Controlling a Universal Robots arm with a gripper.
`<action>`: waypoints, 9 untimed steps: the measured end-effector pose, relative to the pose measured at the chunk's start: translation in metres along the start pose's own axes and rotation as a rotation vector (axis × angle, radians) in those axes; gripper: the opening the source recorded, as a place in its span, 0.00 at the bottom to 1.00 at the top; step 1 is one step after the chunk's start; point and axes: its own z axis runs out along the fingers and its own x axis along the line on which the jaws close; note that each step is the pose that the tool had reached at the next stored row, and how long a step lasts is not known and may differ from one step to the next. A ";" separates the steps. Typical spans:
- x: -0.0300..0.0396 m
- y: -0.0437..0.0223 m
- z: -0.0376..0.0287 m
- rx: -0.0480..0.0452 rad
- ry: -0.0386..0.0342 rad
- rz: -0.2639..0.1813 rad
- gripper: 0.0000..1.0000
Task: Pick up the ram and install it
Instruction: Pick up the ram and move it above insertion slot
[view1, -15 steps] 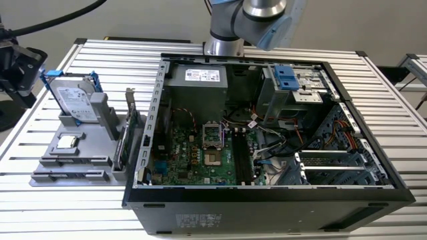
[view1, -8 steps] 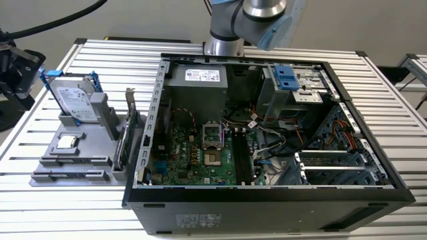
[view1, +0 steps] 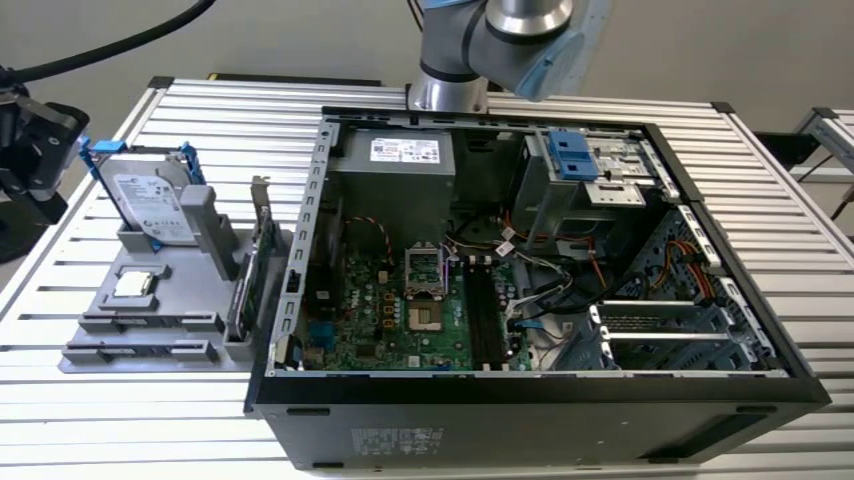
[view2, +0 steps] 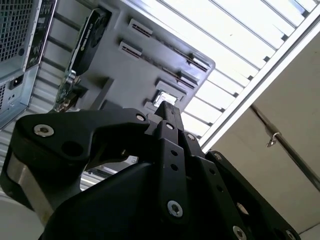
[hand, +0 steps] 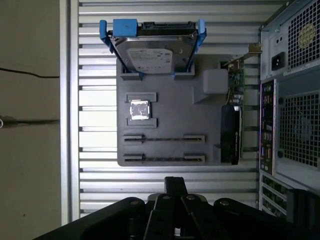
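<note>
Ram (hand: 164, 139) on edge in gray holder (hand: 170, 100), fingers (hand: 175, 186) near

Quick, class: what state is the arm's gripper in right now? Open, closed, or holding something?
The gripper: closed, with its fingertips together in both wrist views and nothing held between them.

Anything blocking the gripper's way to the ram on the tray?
Nothing visible. In the first wrist view the ram stands in slots of the tray nearest the gripper, with only bare tray and table slats showing between them.
</note>
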 end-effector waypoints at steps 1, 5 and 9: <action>0.0000 -0.0001 0.0000 0.0000 0.0001 0.000 0.00; 0.0000 -0.0001 0.0000 0.0001 0.0033 0.000 0.00; 0.0000 -0.0001 0.0000 0.0001 0.0038 0.000 0.00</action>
